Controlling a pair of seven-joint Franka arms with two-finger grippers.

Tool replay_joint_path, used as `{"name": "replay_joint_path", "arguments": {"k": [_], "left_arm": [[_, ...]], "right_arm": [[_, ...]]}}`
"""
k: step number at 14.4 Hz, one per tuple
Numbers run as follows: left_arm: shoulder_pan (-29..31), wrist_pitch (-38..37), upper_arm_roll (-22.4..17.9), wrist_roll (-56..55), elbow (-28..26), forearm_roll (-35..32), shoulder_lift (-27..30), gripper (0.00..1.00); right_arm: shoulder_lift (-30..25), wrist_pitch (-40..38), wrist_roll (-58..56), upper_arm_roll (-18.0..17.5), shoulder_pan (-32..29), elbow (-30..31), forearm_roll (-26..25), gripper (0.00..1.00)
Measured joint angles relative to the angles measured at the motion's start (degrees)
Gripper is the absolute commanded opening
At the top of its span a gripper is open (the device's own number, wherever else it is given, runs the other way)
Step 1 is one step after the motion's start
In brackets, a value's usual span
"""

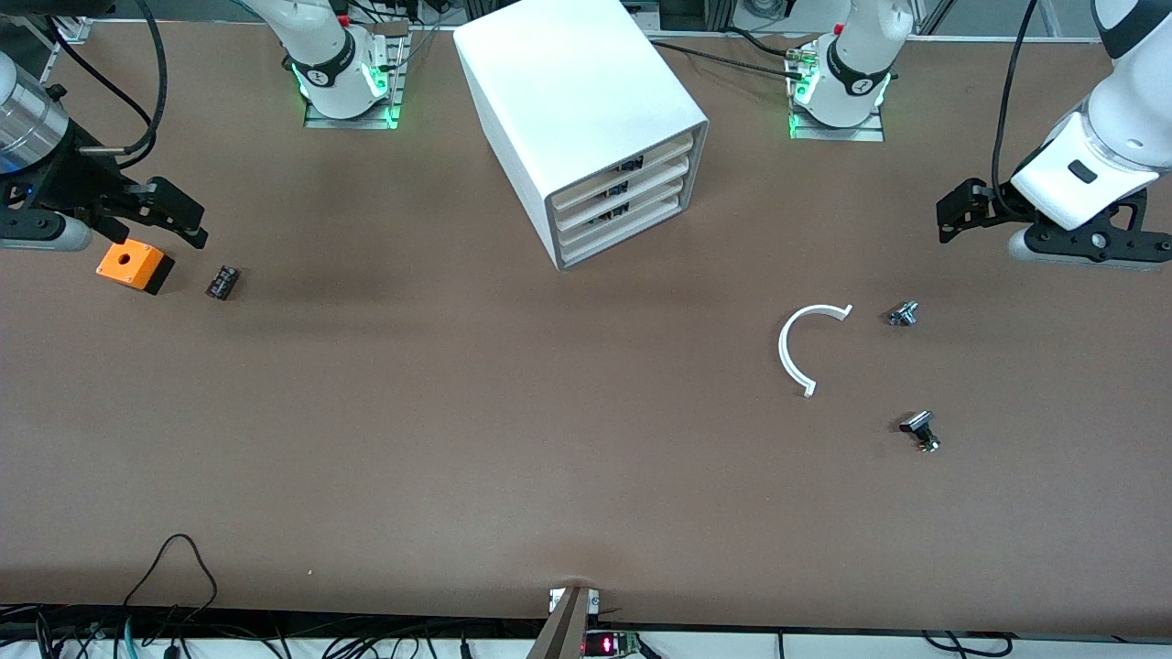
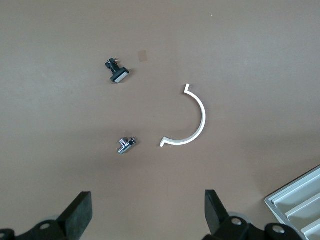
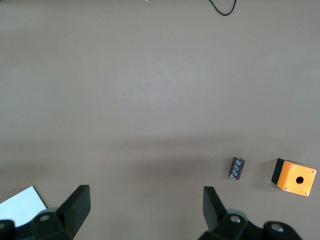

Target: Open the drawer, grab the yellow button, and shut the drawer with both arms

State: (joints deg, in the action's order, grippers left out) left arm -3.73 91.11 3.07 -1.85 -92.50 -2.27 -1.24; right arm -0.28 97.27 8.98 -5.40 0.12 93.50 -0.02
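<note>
Button is not visible; all drawers of the white cabinet [image 1: 586, 128] look closed, mid-surface between both bases. Left end effector [image 1: 957, 212] and right end effector [image 1: 179, 215], fingers apart, hover at opposite ends, roughly equally distant

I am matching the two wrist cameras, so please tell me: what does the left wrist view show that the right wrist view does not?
Only the left wrist view: the white curved strip and two small metal parts.
Only the right wrist view: the orange box and the small dark block.
Both: the brown table, a corner of the drawer cabinet and that arm's own open jaws.
</note>
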Motion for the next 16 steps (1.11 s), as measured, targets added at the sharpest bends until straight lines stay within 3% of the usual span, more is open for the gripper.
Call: {"name": "replay_joint_path", "arguments": {"k": [11, 16], "left_arm": [[0.00, 0.00, 0.00, 0.00, 0.00, 0.00, 0.00, 0.99], [0.00, -0.28, 0.00, 0.00, 0.00, 0.00, 0.00, 0.99]], "right_arm": [[0.15, -0.20, 0.08, -0.01, 0.00, 0.01, 0.01, 1.00], [2.99, -1.16, 0.16, -0.05, 0.00, 0.88, 0.01, 1.00]]}}
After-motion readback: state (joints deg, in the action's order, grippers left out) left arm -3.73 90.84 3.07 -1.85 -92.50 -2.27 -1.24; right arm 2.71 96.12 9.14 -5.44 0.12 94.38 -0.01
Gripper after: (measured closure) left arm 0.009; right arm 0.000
